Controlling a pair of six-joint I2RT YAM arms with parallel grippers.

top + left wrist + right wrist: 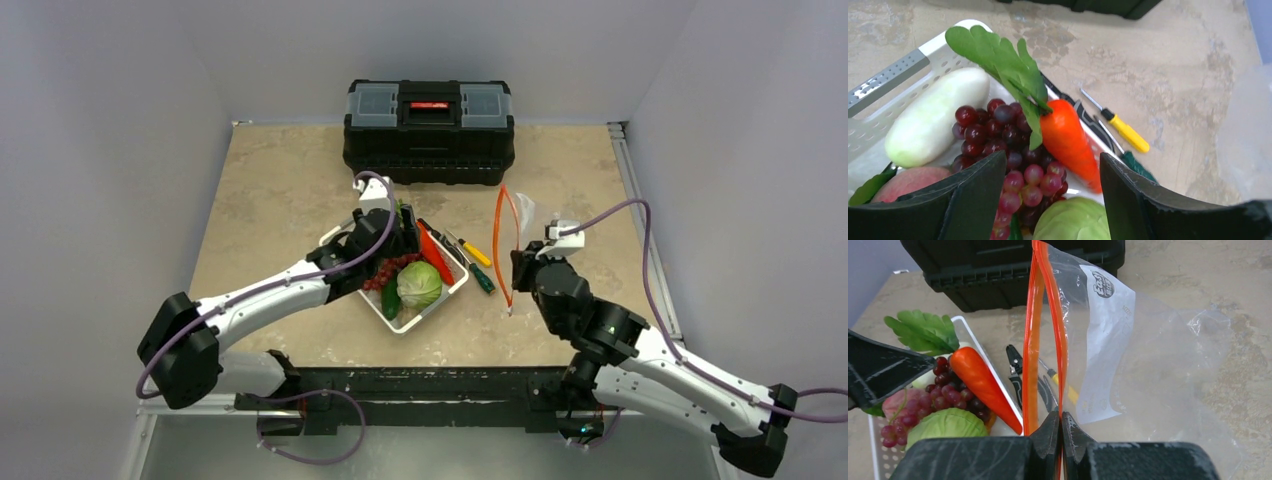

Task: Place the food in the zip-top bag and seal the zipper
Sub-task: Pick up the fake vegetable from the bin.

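The white basket [336, 234] holds the food: orange carrot [1068, 140] with green top, dark red grapes [1013, 145], pale green cabbage [1073, 220], white oblong [935, 117], pink round piece [908, 180]. My left gripper [1053, 200] is open just above the grapes and carrot; it also shows in the top view [400, 235]. My right gripper [1061, 425] is shut on one side of the orange-red zipper [1034, 340] of the clear zip-top bag [1158, 370], holding its mouth open and upright right of the basket [507, 245].
A black toolbox [430, 130] stands at the back. A yellow-handled screwdriver [1125, 131], a green-handled one [483, 280] and black shears [1015, 370] lie between basket and bag. Walls close both sides.
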